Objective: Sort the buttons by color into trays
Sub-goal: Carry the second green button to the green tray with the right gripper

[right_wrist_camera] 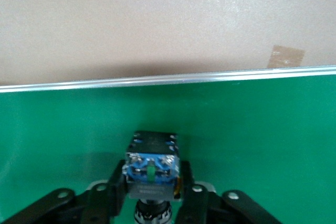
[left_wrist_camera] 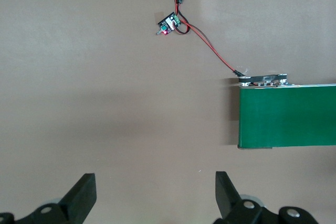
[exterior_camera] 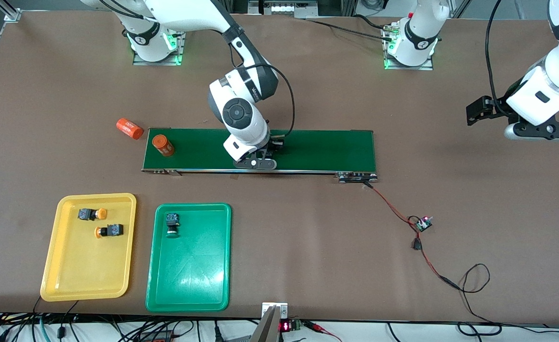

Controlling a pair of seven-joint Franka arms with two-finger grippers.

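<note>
My right gripper [exterior_camera: 266,154] [right_wrist_camera: 151,182] is down on the dark green conveyor belt [exterior_camera: 317,147], shut on a button [right_wrist_camera: 151,166]. The button's blue-black body with a small green mark sits between the fingers; its cap is mostly hidden. The yellow tray [exterior_camera: 65,280] holds two orange-capped buttons [exterior_camera: 91,214] [exterior_camera: 109,231]. The green tray [exterior_camera: 189,275] beside it holds one green-capped button [exterior_camera: 173,224]. My left gripper [exterior_camera: 479,111] [left_wrist_camera: 156,192] hangs open and empty over bare table at the left arm's end, waiting.
One orange cylinder [exterior_camera: 163,145] stands on the belt's end toward the right arm. Another [exterior_camera: 130,128] lies on the table just off it. A small circuit board [exterior_camera: 423,223] [left_wrist_camera: 170,23] with red and black wires lies by the belt's other end [left_wrist_camera: 289,116].
</note>
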